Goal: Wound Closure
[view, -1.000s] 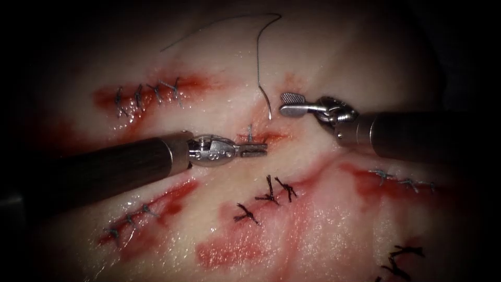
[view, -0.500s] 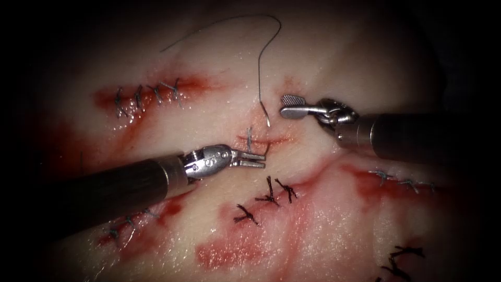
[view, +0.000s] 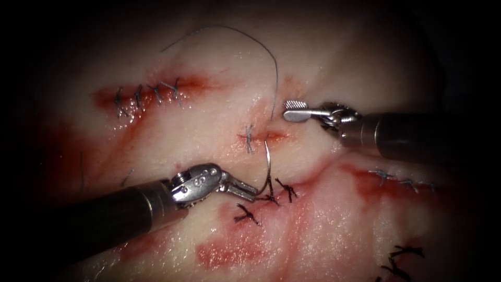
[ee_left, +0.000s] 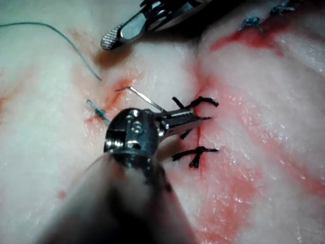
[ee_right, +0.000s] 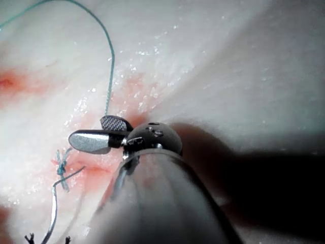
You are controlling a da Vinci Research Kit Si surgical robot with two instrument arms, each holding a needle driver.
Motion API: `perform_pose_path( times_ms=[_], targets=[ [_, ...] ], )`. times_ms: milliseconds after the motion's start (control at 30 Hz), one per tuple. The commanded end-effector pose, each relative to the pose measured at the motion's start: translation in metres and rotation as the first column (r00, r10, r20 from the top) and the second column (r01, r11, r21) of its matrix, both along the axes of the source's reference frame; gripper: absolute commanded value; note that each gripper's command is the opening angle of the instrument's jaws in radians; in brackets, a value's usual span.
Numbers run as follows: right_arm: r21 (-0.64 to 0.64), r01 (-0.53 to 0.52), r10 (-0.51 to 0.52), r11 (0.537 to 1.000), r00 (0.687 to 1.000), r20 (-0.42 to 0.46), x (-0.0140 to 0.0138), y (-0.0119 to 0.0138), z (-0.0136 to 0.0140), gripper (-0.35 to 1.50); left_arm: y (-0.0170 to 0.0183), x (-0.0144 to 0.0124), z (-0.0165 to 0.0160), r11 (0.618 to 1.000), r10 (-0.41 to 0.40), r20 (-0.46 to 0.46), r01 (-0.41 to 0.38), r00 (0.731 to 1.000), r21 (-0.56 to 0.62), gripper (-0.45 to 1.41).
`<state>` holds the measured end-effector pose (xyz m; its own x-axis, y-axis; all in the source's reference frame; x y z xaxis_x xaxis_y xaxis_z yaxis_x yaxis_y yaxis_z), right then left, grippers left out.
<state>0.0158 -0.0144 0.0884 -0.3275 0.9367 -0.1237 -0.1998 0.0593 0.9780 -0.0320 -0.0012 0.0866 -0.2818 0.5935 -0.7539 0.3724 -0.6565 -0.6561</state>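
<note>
On the tissue, a small cut carries one blue stitch. My left tool comes in from the lower left and is shut on the needle near its point. Most of the needle's curve stands out of the tissue on the near side of the cut's right end, and its tail sits at the cut's lip. The thread runs from the far lip up in an arc. My right tool hovers open just right of the cut, holding nothing. The left wrist view has the left tool and needle. The right wrist view has the right tool and the thread.
Other closed cuts lie around: a blue-stitched one at the upper left, dark knots right under the left tool's tip, blue stitches at the right, dark knots at the lower right. Red fluid stains the near tissue.
The left tool took the needle at the cut and drew it out towards the near side. The thread's arc followed down into the far lip. The right tool barely moved.
</note>
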Motion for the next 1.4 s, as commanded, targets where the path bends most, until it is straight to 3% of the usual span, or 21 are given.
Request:
perform_pose_path(
  times_ms=[33, 267, 367, 467, 667, 700, 767, 900, 933, 1000, 1067, 1167, 1267, 1400],
  targets=[
    [0.005, 0.002, -0.002, 1.0, 1.0, -0.001, 0.0007, 0.0004, 0.0004, 0.69, 0.0001, -0.0004, 0.0, 1.0, 0.015, 0.008, -0.015, 1.0, 0.025, -0.45],
    [0.01, 0.0, 0.0, 1.0, 1.0, -0.002, 0.0007, 0.0003, 0.0003, 0.71, -0.0005, 0.0005, -0.0032, 0.996, 0.065, 0.048, -0.068, 0.997, 0.066, -0.45],
    [0.012, 0.0, 0.0, 1.0, 1.0, -0.002, 0.0006, 0.0003, 0.0002, 0.93, 0.0009, 0.0005, -0.0043, 1.0, 0.002, 0.056, 0.0, 0.998, -0.029, -0.45],
    [-0.015, 0.006, -0.006, 1.0, 1.0, 0.01, 0.0003, 0.0005, -0.0003, 0.96, 0.0025, 0.0004, -0.0052, 0.983, -0.084, 0.056, 0.092, 0.995, -0.156, -0.45],
    [-0.127, 0.039, -0.032, 0.991, 0.998, 0.06, -0.0007, 0.0011, -0.0023, 0.42, 0.0059, -0.0003, -0.0069, 0.899, -0.224, 0.038, 0.222, 0.974, -0.378, -0.45],
    [-0.172, 0.052, -0.039, 0.984, 0.996, 0.079, -0.0009, 0.0011, -0.0026, 0.22, 0.0065, -0.0006, -0.0072, 0.872, -0.251, 0.041, 0.244, 0.967, -0.424, -0.45],
    [-0.284, 0.093, -0.059, 0.954, 0.99, 0.127, -0.0013, 0.0012, -0.0033, -0.35, 0.0073, -0.0011, -0.0077, 0.839, -0.29, 0.042, 0.275, 0.956, -0.47, -0.45],
    [-0.405, 0.205, -0.12, 0.891, 0.967, 0.224, -0.0018, 0.0016, -0.0043, -0.35, 0.009, -0.0024, -0.0085, 0.757, -0.358, 0.046, 0.319, 0.933, -0.571, -0.45],
    [-0.414, 0.226, -0.137, 0.882, 0.963, 0.233, -0.0019, 0.0016, -0.0045, -0.33, 0.0093, -0.0027, -0.0085, 0.743, -0.364, 0.044, 0.319, 0.93, -0.589, -0.45],
    [-0.431, 0.246, -0.142, 0.868, 0.956, 0.259, -0.0022, 0.0019, -0.0047, -0.05, 0.0096, -0.0033, -0.0085, 0.712, -0.375, 0.04, 0.316, 0.926, -0.627, -0.45],
    [-0.423, 0.246, -0.144, 0.872, 0.955, 0.259, -0.0024, 0.0022, -0.0048, 0.39, 0.0095, -0.0037, -0.0083, 0.692, -0.388, 0.029, 0.312, 0.921, -0.651, -0.45],
    [-0.373, 0.234, -0.155, 0.898, 0.961, 0.231, -0.0024, 0.0025, -0.0052, 0.81, 0.0088, -0.0042, -0.0078, 0.66, -0.4, 0.003, 0.29, 0.917, -0.693, -0.45],
    [-0.31, 0.213, -0.155, 0.927, 0.967, 0.201, -0.0024, 0.0028, -0.0057, 0.99, 0.0076, -0.0047, -0.0069, 0.641, -0.396, -0.054, 0.234, 0.916, -0.731, -0.45],
    [-0.149, 0.168, -0.149, 0.975, 0.98, 0.13, -0.0024, 0.003, -0.0067, 0.93, 0.0062, -0.0051, -0.0053, 0.609, -0.42, -0.143, 0.162, 0.896, -0.776, -0.45]
  ],
)
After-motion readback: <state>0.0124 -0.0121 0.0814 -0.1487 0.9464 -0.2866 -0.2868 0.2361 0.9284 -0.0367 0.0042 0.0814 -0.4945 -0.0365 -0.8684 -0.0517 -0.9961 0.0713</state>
